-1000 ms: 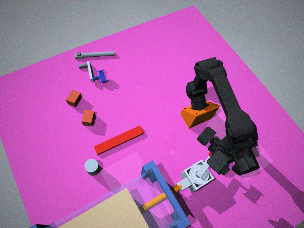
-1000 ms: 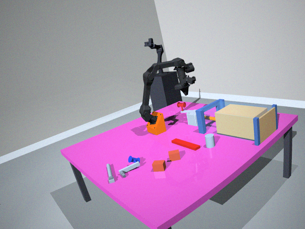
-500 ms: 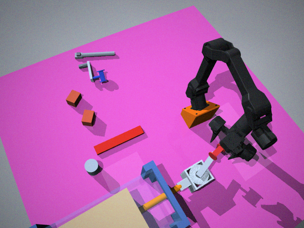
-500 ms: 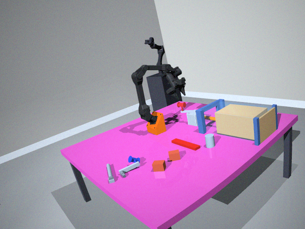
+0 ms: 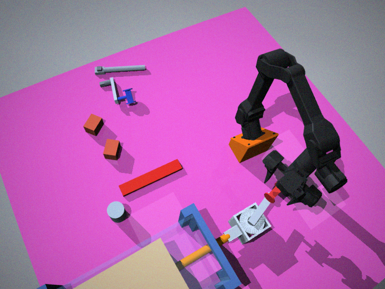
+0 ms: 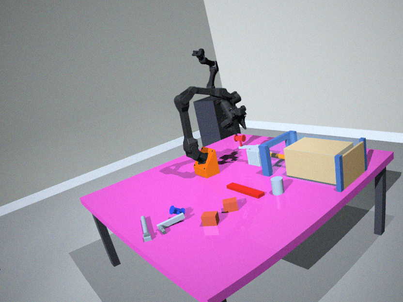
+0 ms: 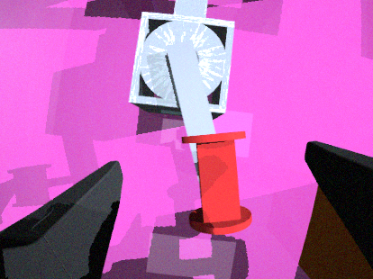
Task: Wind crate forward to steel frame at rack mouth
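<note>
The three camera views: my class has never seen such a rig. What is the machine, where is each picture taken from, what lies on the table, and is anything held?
The black jointed arm stands on an orange base on a pink table. One view looks down from above, one from across the room, one from the arm's wrist. Its grasping tool is open and holds nothing; its dark fingers flank a red crank grip, whose grey bar runs into the winch. An orange strap passes through a blue frame to the tan crate. Also lying there: a red bar, two orange blocks, a grey cylinder and spare handles.
</note>
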Robot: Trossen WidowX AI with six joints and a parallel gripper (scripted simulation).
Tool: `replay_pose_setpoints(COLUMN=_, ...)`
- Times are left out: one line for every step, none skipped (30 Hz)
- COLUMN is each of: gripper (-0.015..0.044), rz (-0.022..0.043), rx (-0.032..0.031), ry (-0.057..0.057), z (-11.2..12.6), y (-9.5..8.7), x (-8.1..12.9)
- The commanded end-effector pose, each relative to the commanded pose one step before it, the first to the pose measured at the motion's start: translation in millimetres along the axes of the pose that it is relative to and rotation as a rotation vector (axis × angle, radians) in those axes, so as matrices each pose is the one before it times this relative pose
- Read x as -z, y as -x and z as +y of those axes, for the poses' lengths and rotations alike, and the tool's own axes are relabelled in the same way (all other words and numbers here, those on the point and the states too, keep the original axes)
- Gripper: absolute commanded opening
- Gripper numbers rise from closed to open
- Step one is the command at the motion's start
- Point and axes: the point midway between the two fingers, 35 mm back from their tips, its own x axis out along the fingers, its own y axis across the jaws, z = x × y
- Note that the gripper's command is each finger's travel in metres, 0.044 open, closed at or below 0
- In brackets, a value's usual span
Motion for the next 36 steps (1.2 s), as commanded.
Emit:
replay_pose_setpoints(gripper=0.044, rz=0.00008, rx=0.01191, ry=0.0018, z=-2.18, y=-7.93, x=4.12)
replay_pose_setpoints(gripper=0.044, rz=0.00003, rx=0.00022, ry=0.0, z=0.05, y=-1.48, x=0.7)
replay_pose_setpoints(gripper=0.044, rz=0.00003, rx=0.00022, ry=0.0, z=0.04, y=-1.48, x=0.7)
replay_pose_setpoints(gripper=0.044, rz=0.00003, rx=0.00022, ry=0.0, z=0.03, y=-1.48, x=0.7)
replay_pose_setpoints(gripper=0.044, rz=0.00003, rx=0.00022, ry=0.0, z=0.02, y=-1.48, x=0.71)
replay_pose_setpoints(gripper=0.044, rz=0.00003, rx=0.00022, ry=0.0, z=0.01, y=-1.48, x=0.71)
replay_pose_setpoints(gripper=0.044, rz=0.00003, rx=0.00022, ry=0.0, z=0.01, y=-1.47, x=0.71)
replay_pose_setpoints(gripper=0.044, rz=0.00003, rx=0.00022, ry=0.0, z=0.0, y=-1.47, x=0.71)
replay_pose_setpoints(gripper=0.044, rz=0.00003, rx=0.00022, ry=0.0, z=-0.01, y=-1.47, x=0.72)
replay_pose_setpoints(gripper=0.044, rz=0.00003, rx=0.00022, ry=0.0, z=-0.02, y=-1.47, x=0.72)
replay_pose_setpoints(gripper=0.044, rz=0.00003, rx=0.00022, ry=0.0, z=-0.03, y=-1.46, x=0.72)
replay_pose_setpoints(gripper=0.044, rz=0.00003, rx=0.00022, ry=0.0, z=-0.04, y=-1.46, x=0.72)
replay_pose_setpoints(gripper=0.044, rz=0.00003, rx=0.00022, ry=0.0, z=-0.05, y=-1.46, x=0.73)
replay_pose_setpoints(gripper=0.044, rz=0.00003, rx=0.00022, ry=0.0, z=-0.06, y=-1.46, x=0.73)
replay_pose_setpoints(gripper=0.044, rz=0.00003, rx=0.00023, ry=0.0, z=-0.07, y=-1.45, x=0.73)
replay_pose_setpoints(gripper=0.044, rz=0.00003, rx=0.00023, ry=0.0, z=-0.08, y=-1.45, x=0.73)
replay_pose_setpoints(gripper=0.044, rz=0.00003, rx=0.00023, ry=0.0, z=-0.09, y=-1.45, x=0.73)
replay_pose_setpoints(gripper=0.044, rz=0.00003, rx=0.00023, ry=0.0, z=-0.1, y=-1.45, x=0.74)
replay_pose_setpoints(gripper=0.044, rz=0.00003, rx=0.00023, ry=0.0, z=-0.11, y=-1.44, x=0.74)
replay_pose_setpoints(gripper=0.044, rz=0.00003, rx=0.00023, ry=0.0, z=-0.12, y=-1.44, x=0.74)
replay_pose_setpoints(gripper=0.044, rz=0.00003, rx=0.00023, ry=0.0, z=-0.13, y=-1.44, x=0.74)
replay_pose_setpoints(gripper=0.044, rz=0.00003, rx=0.00023, ry=0.0, z=-0.14, y=-1.44, x=0.75)
replay_pose_setpoints(gripper=0.044, rz=0.00003, rx=0.00023, ry=0.0, z=-0.15, y=-1.43, x=0.75)
replay_pose_setpoints(gripper=0.044, rz=0.00003, rx=0.00023, ry=0.0, z=-0.16, y=-1.43, x=0.75)
replay_pose_setpoints(gripper=0.044, rz=0.00003, rx=0.00023, ry=0.0, z=-0.17, y=-1.43, x=0.75)
replay_pose_setpoints(gripper=0.044, rz=0.00003, rx=0.00023, ry=0.0, z=-0.18, y=-1.42, x=0.75)
replay_pose_setpoints(gripper=0.044, rz=0.00003, rx=0.00024, ry=0.0, z=-0.19, y=-1.42, x=0.76)
replay_pose_setpoints(gripper=0.044, rz=0.00003, rx=0.00024, ry=0.0, z=-0.2, y=-1.42, x=0.76)
replay_pose_setpoints(gripper=0.044, rz=0.00003, rx=0.00019, ry=0.0, z=-0.17, y=-1.14, x=0.61)
replay_pose_setpoints(gripper=0.044, rz=0.00002, rx=0.00012, ry=0.0, z=-0.1, y=-0.69, x=0.37)
replay_pose_setpoints(gripper=0.044, rz=0.00001, rx=0.00004, ry=0.0, z=-0.04, y=-0.23, x=0.12)
replay_pose_setpoints(gripper=0.044, rz=0.0, rx=0.0, ry=0.0, z=0.0, y=0.0, x=0.0)
replay_pose_setpoints(gripper=0.044, rz=0.0, rx=0.0, ry=0.0, z=0.0, y=0.0, x=0.0)
replay_pose_setpoints(gripper=0.044, rz=0.0, rx=0.0, ry=0.0, z=0.0, y=0.0, x=0.0)
replay_pose_setpoints(gripper=0.0414, rz=0.00074, rx=-0.00866, ry=-0.0001, z=2.52, y=2.86, x=-1.67)
replay_pose_setpoints(gripper=0.0387, rz=0.0, rx=0.0, ry=0.0, z=0.0, y=0.0, x=0.0)
